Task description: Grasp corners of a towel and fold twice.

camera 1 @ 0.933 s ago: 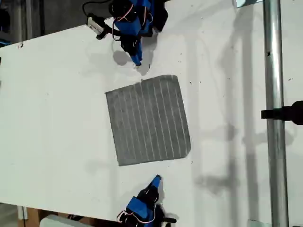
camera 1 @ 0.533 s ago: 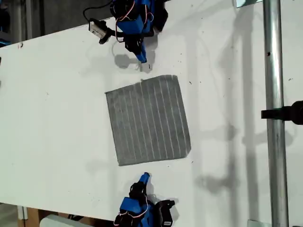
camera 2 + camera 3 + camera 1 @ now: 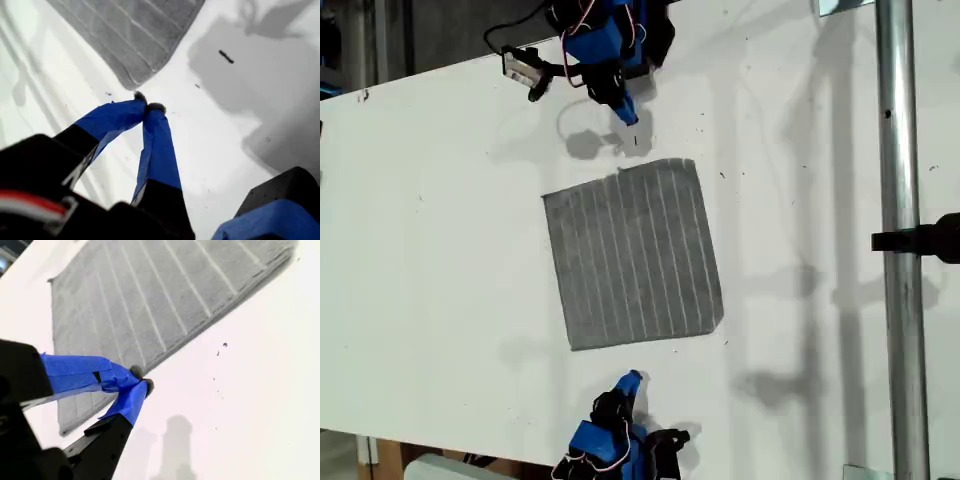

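The grey striped towel [image 3: 632, 255] lies flat and unfolded on the white table [image 3: 440, 250]. My first gripper [image 3: 632, 378] hovers just off the towel's edge near the bottom of the exterior view. It is shut and empty. In the first wrist view its tips [image 3: 148, 102] meet a little short of a rounded towel corner [image 3: 131, 82]. My second gripper [image 3: 629, 116] hangs off the opposite edge, near the top of the exterior view. It too is shut on nothing. Its tips [image 3: 141, 381] sit a little short of the towel [image 3: 140, 305] border.
A vertical metal pole [image 3: 895, 240] with a black clamp [image 3: 930, 238] runs down the exterior view's right. The table's far edge slants across the exterior view's top left. Small dark specks [image 3: 224, 345] mark the table near the towel.
My second gripper has drawn back a little from the towel's edge, towards the exterior view's top right. My first gripper has shifted slightly towards the exterior view's left. The towel has not moved.
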Controlling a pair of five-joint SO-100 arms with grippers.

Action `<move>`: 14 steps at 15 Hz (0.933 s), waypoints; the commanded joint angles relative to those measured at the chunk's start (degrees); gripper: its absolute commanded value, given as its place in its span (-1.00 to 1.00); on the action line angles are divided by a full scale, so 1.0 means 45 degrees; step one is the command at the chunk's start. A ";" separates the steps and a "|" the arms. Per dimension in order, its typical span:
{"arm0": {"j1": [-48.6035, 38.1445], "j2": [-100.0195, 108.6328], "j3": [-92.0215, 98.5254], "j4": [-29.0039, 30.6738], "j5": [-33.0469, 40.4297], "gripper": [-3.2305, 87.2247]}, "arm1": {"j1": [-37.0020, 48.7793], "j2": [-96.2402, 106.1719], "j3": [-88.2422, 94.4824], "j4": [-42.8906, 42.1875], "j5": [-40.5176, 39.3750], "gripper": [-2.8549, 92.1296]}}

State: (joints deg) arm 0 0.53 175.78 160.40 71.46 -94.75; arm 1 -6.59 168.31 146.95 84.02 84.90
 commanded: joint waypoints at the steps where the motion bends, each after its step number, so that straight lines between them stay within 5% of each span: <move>1: 0.1289 -0.6289 -0.4297 -0.1230 -0.0371 -0.99 | -0.1816 -0.4707 -0.4258 -0.0156 -0.0410 -0.95; 4: 0.2773 -0.9492 -0.7129 -0.1680 -0.0371 -0.99 | -0.3887 -0.8535 -0.8125 0.0156 -0.1758 -0.95; 6: 0.3437 -1.1348 -0.9004 -0.1133 0.0098 -0.96 | -0.4375 -1.0156 -0.9590 0.0937 -0.2695 -0.45; 8: 0.3848 -1.2168 -0.9688 -0.1113 0.0195 -0.78 | -0.4297 -1.1719 -0.8867 0.1230 -0.3242 -0.18; 11: 0.4141 -1.3262 -1.0820 -0.0977 0.0273 -0.78 | -0.4102 -1.4121 -0.5371 -0.2676 -0.3164 -0.16; 14: 0.4395 -1.4609 -1.2129 -0.0859 0.0371 -0.79 | -0.4043 -1.7695 -0.5469 -0.4199 -0.3125 -0.39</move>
State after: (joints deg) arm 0 19.51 110.83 110.57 67.15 -93.34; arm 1 -25.31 93.25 123.66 67.32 70.58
